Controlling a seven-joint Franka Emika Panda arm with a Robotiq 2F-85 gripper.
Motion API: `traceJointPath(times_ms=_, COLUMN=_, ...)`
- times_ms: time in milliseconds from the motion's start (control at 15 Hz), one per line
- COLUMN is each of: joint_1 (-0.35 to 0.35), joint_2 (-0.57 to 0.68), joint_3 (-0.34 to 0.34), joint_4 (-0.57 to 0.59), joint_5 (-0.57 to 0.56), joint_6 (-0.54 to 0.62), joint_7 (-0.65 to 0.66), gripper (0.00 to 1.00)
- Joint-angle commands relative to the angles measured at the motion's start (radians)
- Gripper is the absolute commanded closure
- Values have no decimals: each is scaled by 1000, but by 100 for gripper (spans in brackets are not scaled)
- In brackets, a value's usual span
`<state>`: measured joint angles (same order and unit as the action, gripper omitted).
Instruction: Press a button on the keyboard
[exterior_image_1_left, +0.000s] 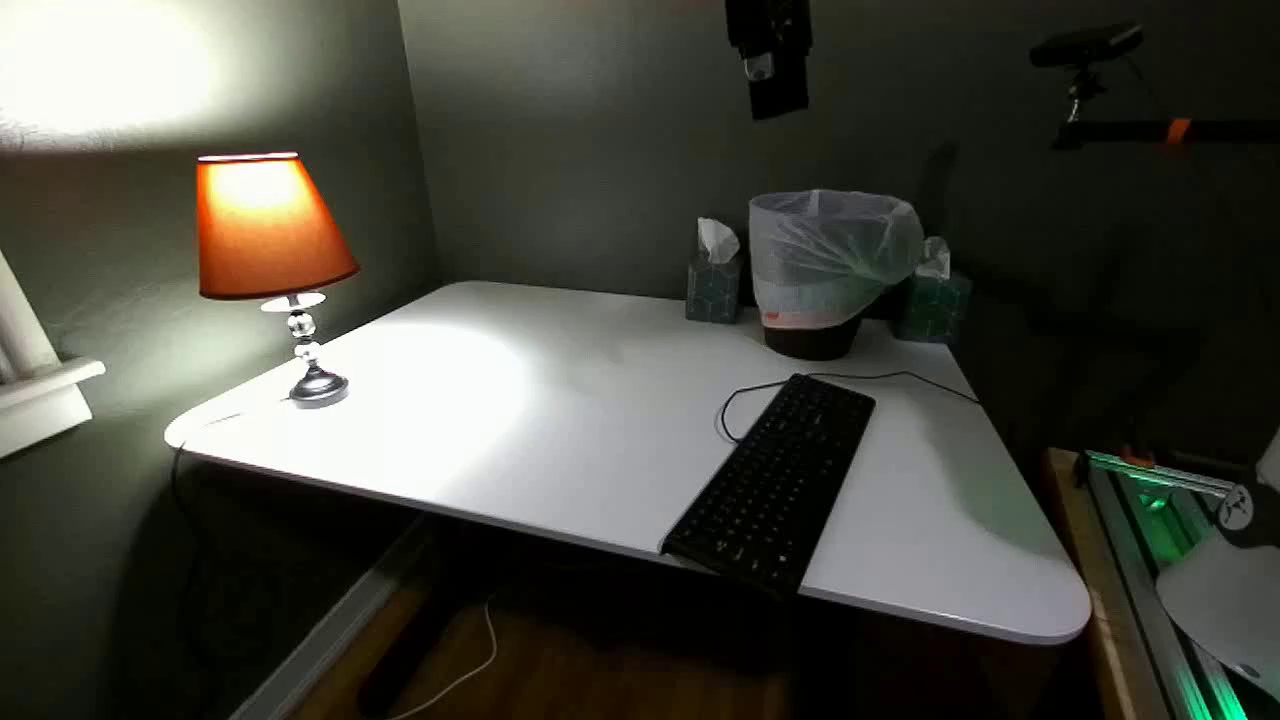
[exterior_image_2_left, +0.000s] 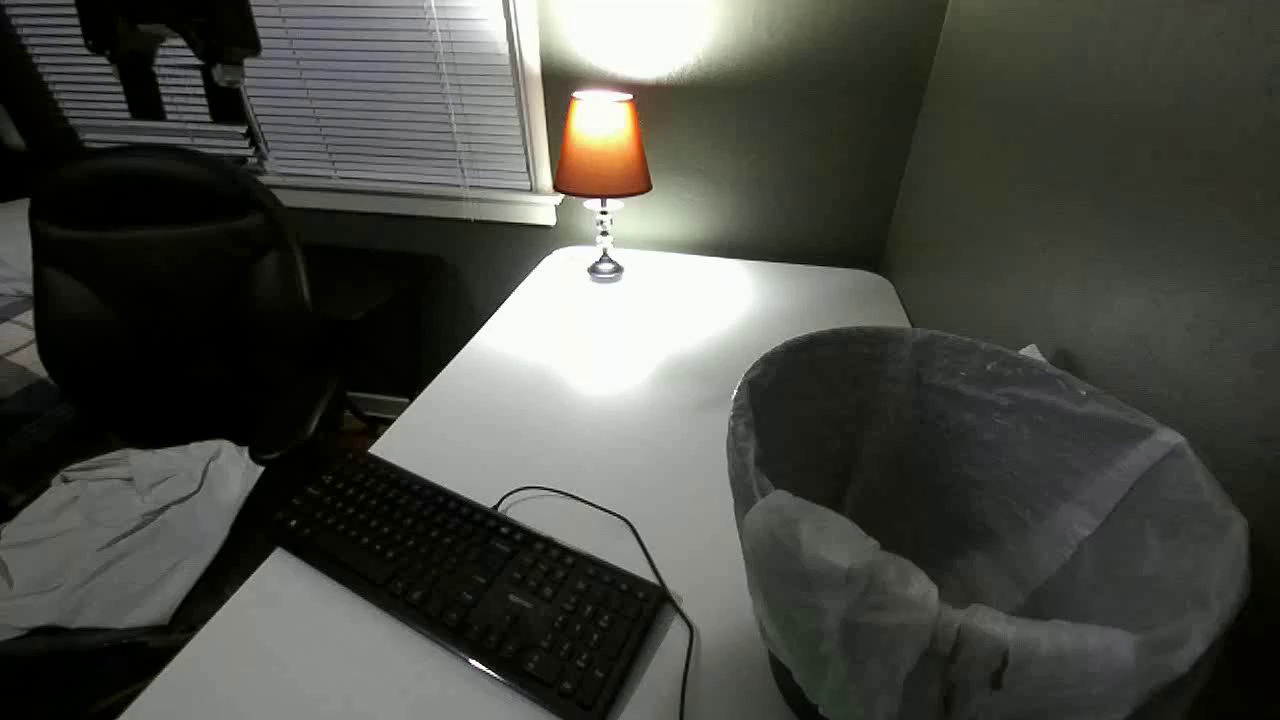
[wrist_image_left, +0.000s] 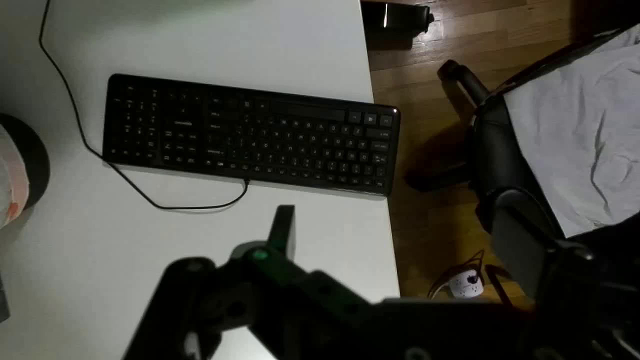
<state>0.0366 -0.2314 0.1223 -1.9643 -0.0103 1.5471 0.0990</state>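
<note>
- End effector (exterior_image_2_left: 187, 112) stands wide, its two fingers (wrist_image_left: 283, 232) well apart; in an exterior view they hang side by side in front of the window blinds (exterior_image_2_left: 385, 100), with a broad gap between them.
- Through that gap the wrist view looks down on the white bench (exterior_image_1_left: 560, 400), the bench's edge and the wooden floor (wrist_image_left: 425, 235); the grip is unloaded.
- It hangs high, well apart from the keyboard (wrist_image_left: 240, 132) and from the bench top. Against the grey wall (exterior_image_1_left: 580, 170), in an exterior view, it is seen side-on, and from that side the spread cannot be told.
- The keyboard lies flat on the bench, keys upward, its number-pad end resting on the top and its opposite end jutting past the bench's edge, as both exterior views also show.
- A thin black cable (wrist_image_left: 190, 207) leaves one long side of the keyboard, bends, and runs past the corner at the number-pad end.
- Near that end stands a dark bin (exterior_image_1_left: 812, 342) with a translucent liner (exterior_image_1_left: 825, 245); two tissue boxes (exterior_image_1_left: 713, 292) flank it.
- A lit lamp (exterior_image_1_left: 270, 240) with an orange shade stands on the bench, well apart from the keyboard.
- A black chair (exterior_image_2_left: 170, 310) is beside the bench, with a pale cloth (wrist_image_left: 575, 135) lying on it.
</note>
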Motion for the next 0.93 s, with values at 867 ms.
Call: traceJointPath(times_ms=867, joint_1=6, joint_2=-1, joint_3=-19, joint_4=-6, joint_5=9, joint_6=9, joint_7=13, gripper=0)
